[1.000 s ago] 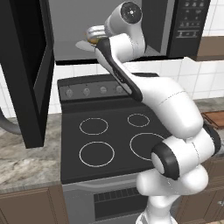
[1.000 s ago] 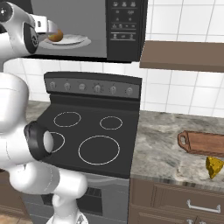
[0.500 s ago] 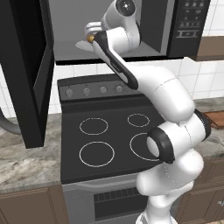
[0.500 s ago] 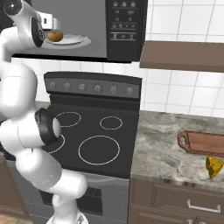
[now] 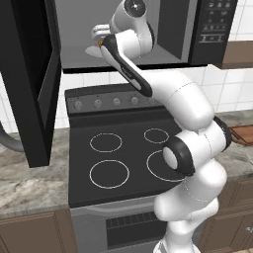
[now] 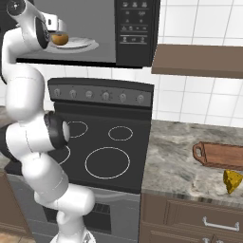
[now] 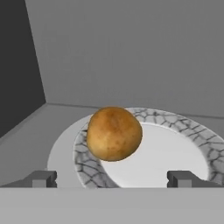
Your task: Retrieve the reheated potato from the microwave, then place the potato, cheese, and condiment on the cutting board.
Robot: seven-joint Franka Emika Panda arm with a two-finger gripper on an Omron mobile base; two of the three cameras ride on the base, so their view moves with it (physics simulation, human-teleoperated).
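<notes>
The microwave (image 5: 148, 29) hangs over the stove (image 5: 123, 158) with its door (image 5: 32, 79) swung wide to the left, and the white arm reaches up into the grey cavity. In the hand view the potato (image 7: 113, 133) sits on the patterned rim of a plate (image 7: 175, 153), toward the plate's left side, with the cavity's back wall behind it and the dark side wall at the left. The gripper (image 7: 112, 178) has its two fingers (image 7: 41, 178) spread wide apart, one to each side and low in front of the potato, not touching it as far as this angle lets one judge. From the right base view the potato (image 6: 60, 39) shows as a brown lump on the plate (image 6: 83, 45) just beside the arm's wrist. Off to the right on the stone counter (image 6: 185, 161) lies the cutting board (image 6: 220, 155), its handle loop pointing toward the stove, and the cheese (image 6: 232, 181) rests just in front of the board near the counter's edge.
</notes>
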